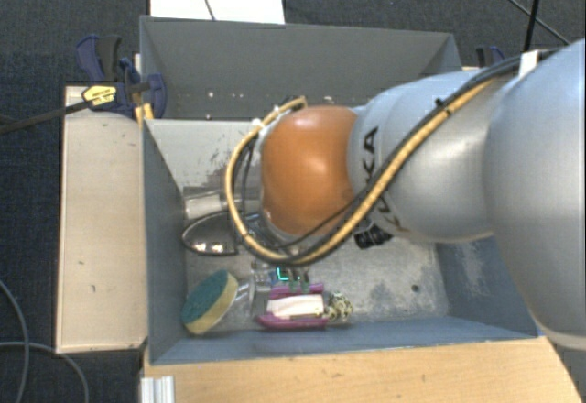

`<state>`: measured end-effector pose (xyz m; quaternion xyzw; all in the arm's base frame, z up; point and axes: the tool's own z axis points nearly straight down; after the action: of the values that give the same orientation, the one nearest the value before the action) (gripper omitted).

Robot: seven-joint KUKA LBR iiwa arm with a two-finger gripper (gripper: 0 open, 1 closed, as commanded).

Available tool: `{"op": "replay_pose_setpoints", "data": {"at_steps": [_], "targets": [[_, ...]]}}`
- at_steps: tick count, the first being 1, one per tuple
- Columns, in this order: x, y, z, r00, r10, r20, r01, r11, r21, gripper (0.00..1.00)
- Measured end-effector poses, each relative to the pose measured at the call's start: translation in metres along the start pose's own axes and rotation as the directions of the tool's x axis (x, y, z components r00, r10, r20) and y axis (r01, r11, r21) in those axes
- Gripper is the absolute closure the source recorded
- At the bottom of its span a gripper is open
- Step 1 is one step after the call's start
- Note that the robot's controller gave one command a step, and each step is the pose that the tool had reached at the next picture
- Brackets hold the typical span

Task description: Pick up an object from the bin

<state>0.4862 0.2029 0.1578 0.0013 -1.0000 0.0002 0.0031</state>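
Observation:
My gripper [280, 277] hangs low at the bin's front, just under the arm's orange cover, with a small green light on its body. Directly below it lies a flat purple and white thing [295, 310] against the front wall. A round sponge [209, 302], green on top with a yellow edge, rests to its left in the front left corner. A small speckled lump [341, 307] sits at the purple thing's right end.
A shiny metal spoon or ladle [211, 237] and a silvery cylinder [202, 204] lie along the left wall, behind the sponge. The arm and its cables cover the bin's middle and right. Bare floor shows at the front right.

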Motion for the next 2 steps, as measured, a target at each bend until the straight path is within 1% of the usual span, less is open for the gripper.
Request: {"op": "replay_pose_setpoints", "data": {"at_steps": [1, 2], "targets": [[-0.0275, 0.0328, 0.0805, 0.675, -0.738, 0.009, 0.738, 0.675, 0.004, 0.0], [-0.0277, 0.0319, 0.0801, 0.68, -0.734, 0.006, 0.734, 0.68, 0.004, 1.0]]}}
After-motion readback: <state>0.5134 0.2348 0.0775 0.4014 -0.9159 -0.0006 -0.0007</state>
